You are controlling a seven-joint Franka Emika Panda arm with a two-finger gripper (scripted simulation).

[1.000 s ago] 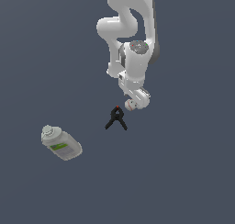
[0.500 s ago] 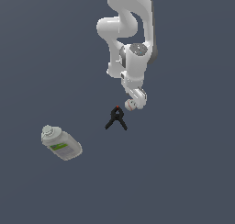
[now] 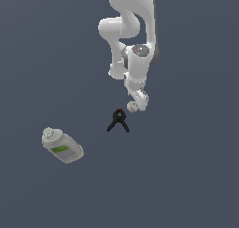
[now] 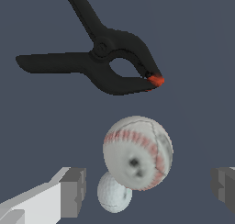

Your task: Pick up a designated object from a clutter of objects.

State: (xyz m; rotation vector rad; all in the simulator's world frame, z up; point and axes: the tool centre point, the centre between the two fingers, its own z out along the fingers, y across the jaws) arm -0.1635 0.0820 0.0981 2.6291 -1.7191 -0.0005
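Note:
The designated object, a white ball with red seams (image 4: 137,152), lies on the dark floor between my fingers. My gripper (image 4: 149,188) is open; one grey fingertip (image 4: 73,191) and the other (image 4: 225,186) stand apart from the ball on either side. In the exterior view the gripper (image 3: 138,103) hangs low over the ball (image 3: 132,107). The black clamp with a red tip (image 4: 101,64) lies just beyond the ball, also seen in the exterior view (image 3: 118,120). The whitish bottle with a green label (image 3: 62,146) lies far off toward the exterior view's left.
A tinier plain pale sphere (image 4: 114,193) sits right beside the ball, close to one fingertip. The floor is a uniform dark grey surface (image 3: 186,175).
The hand has shifted only very slightly over the ball. The clamp and the bottle have not moved.

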